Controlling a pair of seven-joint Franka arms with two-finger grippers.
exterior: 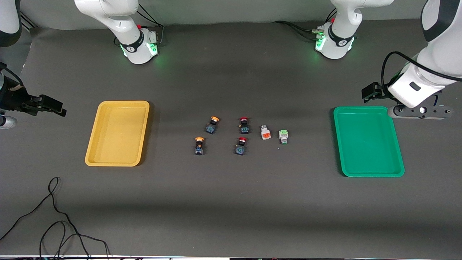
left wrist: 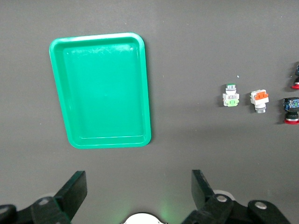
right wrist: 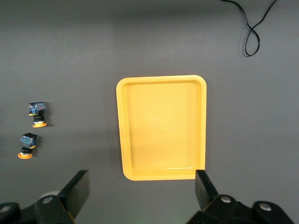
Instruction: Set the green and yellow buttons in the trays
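Two yellow-capped buttons (exterior: 213, 124) (exterior: 199, 145) with dark bodies lie mid-table, also in the right wrist view (right wrist: 36, 112) (right wrist: 27, 144). A white button with a pale green face (exterior: 283, 137) (left wrist: 230, 94) lies toward the green tray (exterior: 368, 141) (left wrist: 100, 93). The yellow tray (exterior: 117, 133) (right wrist: 161, 126) sits toward the right arm's end. Both trays hold nothing. My left gripper (exterior: 418, 112) (left wrist: 138, 182) hangs open beside the green tray's corner. My right gripper (exterior: 46, 111) (right wrist: 141, 179) hangs open beside the yellow tray, at the left edge of the front view.
Two red-capped dark buttons (exterior: 244, 125) (exterior: 241, 145) and a white button with an orange face (exterior: 266, 132) lie between the yellow-capped ones and the green-faced one. A black cable (exterior: 54, 216) loops near the front corner at the right arm's end.
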